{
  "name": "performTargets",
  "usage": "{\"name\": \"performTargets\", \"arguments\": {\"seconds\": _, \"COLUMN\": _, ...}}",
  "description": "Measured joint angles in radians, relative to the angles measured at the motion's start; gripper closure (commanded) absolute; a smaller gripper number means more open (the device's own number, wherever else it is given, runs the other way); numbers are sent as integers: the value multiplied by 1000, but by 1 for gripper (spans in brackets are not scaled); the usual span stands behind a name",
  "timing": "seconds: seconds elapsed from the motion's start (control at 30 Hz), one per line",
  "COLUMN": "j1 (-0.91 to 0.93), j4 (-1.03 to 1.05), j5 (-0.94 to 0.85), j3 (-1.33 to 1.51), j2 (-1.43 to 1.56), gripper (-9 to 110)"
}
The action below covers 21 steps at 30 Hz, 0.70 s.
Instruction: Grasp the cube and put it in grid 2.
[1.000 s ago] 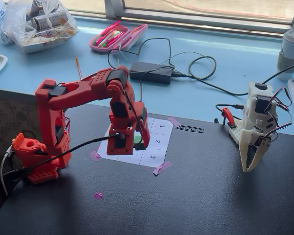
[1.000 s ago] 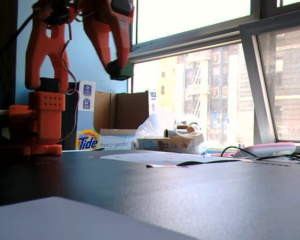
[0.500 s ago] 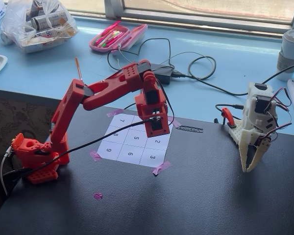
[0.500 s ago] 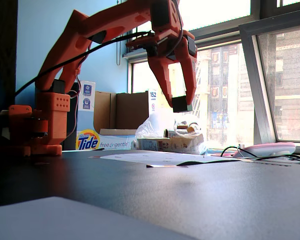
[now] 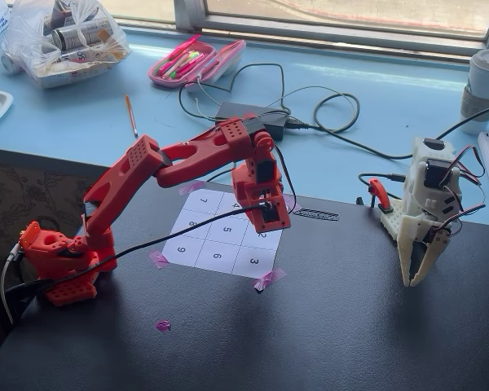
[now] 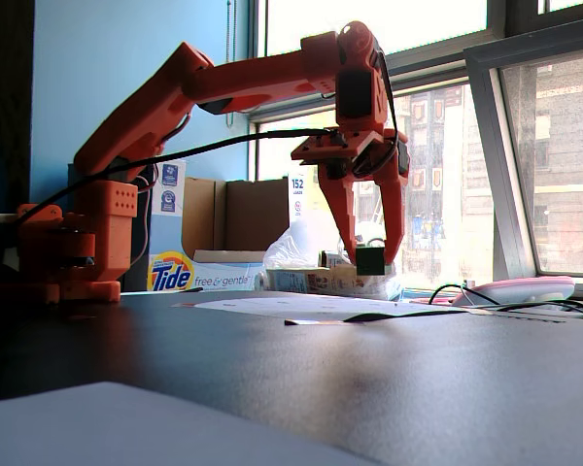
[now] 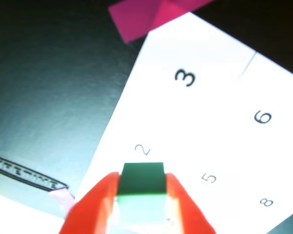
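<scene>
Red gripper point(image 7: 141, 195) pinches the green cube point(image 7: 142, 178) squarely, clear above the sheet point(image 7: 205, 97), over grid 2 point(image 7: 136, 146); digits 3, 6, 5, 8 readable nearby.

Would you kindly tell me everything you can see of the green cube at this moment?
The cube is small, solid and dark green, with flat faces and crisp edges. It is clamped between the two orange jaws of the gripper, one pressing each side. In a fixed view the cube sits level, clearly above the paper sheet and touching nothing else. From the wrist it appears over the square printed 2.
</scene>
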Motion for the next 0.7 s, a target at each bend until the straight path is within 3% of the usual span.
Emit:
{"name": "performTargets", "arguments": {"seconds": 0.4, "j1": -2, "j4": -34, "j5": 9, "j3": -3, "j2": -115, "gripper": 100}}
{"name": "performTargets", "arguments": {"seconds": 0.53, "j1": -2, "j4": -32, "j5": -6, "j3": -34, "j2": -124, "gripper": 78}}
{"name": "performTargets", "arguments": {"seconds": 0.7, "j1": -23, "j4": 14, "j5": -34, "j3": -44, "j2": -124, "gripper": 67}}
